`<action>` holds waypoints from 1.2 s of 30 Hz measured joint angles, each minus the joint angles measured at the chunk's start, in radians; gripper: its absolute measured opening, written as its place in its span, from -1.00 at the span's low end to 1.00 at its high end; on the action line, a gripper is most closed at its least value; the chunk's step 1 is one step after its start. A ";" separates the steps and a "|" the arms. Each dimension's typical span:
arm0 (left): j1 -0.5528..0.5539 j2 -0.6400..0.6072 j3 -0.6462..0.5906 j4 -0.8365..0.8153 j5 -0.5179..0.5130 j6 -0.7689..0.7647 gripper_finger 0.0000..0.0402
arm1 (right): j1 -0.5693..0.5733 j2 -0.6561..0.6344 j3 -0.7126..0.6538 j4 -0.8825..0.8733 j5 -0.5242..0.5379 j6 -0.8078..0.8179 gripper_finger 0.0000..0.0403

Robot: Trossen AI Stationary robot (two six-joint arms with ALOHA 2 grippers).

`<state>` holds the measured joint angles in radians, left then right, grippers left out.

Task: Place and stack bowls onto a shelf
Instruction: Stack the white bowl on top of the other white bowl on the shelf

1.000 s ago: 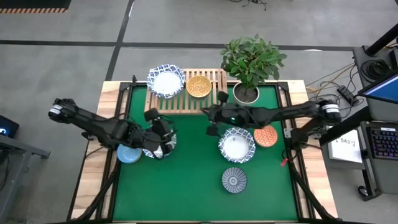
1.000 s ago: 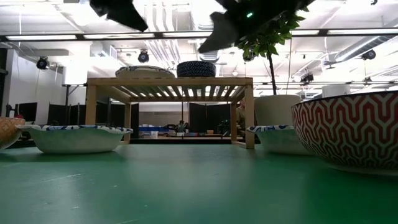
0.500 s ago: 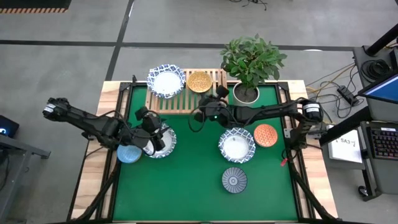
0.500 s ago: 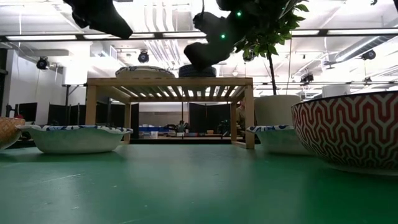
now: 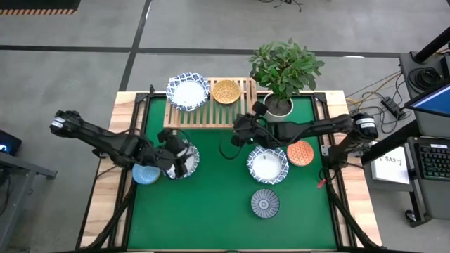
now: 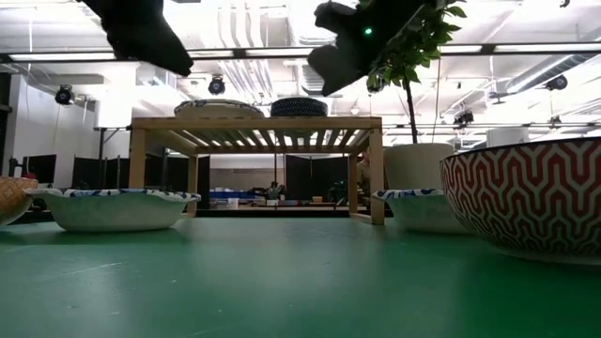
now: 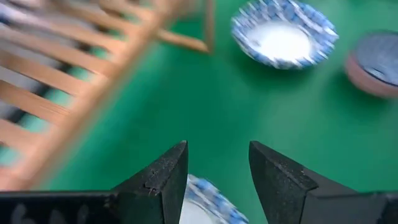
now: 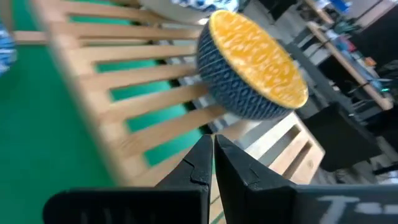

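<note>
The wooden shelf [image 5: 211, 102] is standing at the far edge of the green bench [image 5: 218, 204], and 2 bowls are sitting on its slatted top: a wide white bowl with a blue patterned rim [image 5: 188, 91] toward the left end and a mustard-yellow bowl [image 5: 226, 92] just beside it, near the middle. From table height both are showing as low shapes above the shelf's top rail [image 6: 256, 122]. The other bowls are lying on the green mat. A second white, blue-rimmed bowl [image 5: 185, 161] is resting near the left side with a light-blue bowl [image 5: 145, 173] touching or almost touching its left edge. A third white, blue-rimmed bowl [image 5: 267, 164] is sitting right of centre, an orange-red bowl [image 5: 300, 152] is lying just beside it on the right, and a grey-blue patterned bowl [image 5: 265, 203] is sitting nearer the front edge.

The left gripper [image 5: 178, 152] is hovering over the left white bowl with its fingers [image 7: 163, 180] standing partly apart and nothing between them. The right gripper [image 5: 241, 131] is hanging in front of the shelf, just short of the yellow bowl [image 8: 252, 68], with its fingers [image 8: 198, 160] pressed together and holding nothing. A potted plant [image 5: 283, 70] is standing at the shelf's right end.
</note>
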<state>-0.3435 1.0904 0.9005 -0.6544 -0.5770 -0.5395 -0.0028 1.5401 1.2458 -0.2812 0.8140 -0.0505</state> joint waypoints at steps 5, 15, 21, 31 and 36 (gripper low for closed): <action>-0.001 0.064 0.000 -0.001 0.191 -0.085 -0.23 | 0.077 -0.075 -0.055 -0.094 -0.002 0.059 -0.96; -0.018 0.242 0.000 -0.063 0.329 -0.101 0.14 | 0.190 -0.316 -0.265 -0.072 -0.001 0.132 -0.96; -0.034 0.359 0.002 -0.113 0.329 -0.102 0.23 | 0.201 -0.440 -0.388 -0.009 0.000 0.181 -0.96; -0.033 0.506 0.002 -0.132 0.289 -0.137 0.00 | 0.201 -0.510 -0.468 0.091 0.000 0.144 -0.96; -0.035 0.535 0.002 -0.132 0.289 -0.143 -0.32 | 0.201 -0.494 -0.468 0.090 -0.001 0.136 -0.96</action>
<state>-0.3785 1.6252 0.9028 -0.7860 -0.2882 -0.6823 0.1986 1.0460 0.7776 -0.1910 0.8134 0.0860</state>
